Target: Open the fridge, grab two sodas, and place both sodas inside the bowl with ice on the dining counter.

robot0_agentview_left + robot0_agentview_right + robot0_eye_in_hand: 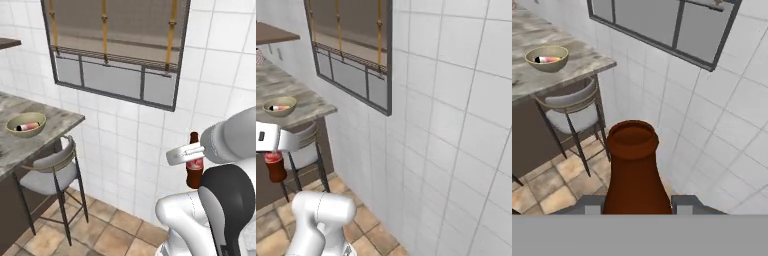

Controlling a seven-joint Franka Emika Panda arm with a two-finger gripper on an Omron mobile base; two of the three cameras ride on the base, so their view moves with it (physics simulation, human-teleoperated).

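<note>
White wall tile and a brown tiled floor surround me, with a barred window [115, 50] set high in the wall ahead.

Nearest to me is my claw [186, 154], drawn in tight on a soda bottle [194, 167]. From the hand view its two tips sit against either side of the brown shoulder, with the bottle standing roughly upright between them. From the right base view the red label [273, 157] shows just under my claw.

I judge this bottle to be stiff and smooth, likely glass or hard plastic, so it should not give under the squeeze but could slip if I tilt it fast. It looks light enough for one grip. The straight middle of the body is the sensible place to hold; the narrow neck would let it swing.

Farther off to the left stands a stool [52, 172] with a grey seat, tucked just beside the counter [55, 125]. On the counter's grey marbled top, near its right end, rests the tan bowl [26, 124]. Something with a red band lies inside the bowl [547, 59]; I take it to be the other soda, though it is too small to be sure. I cannot make out ice. The bowl is shallow, so I should lower the bottle gently and lay it down rather than drop it.
</note>
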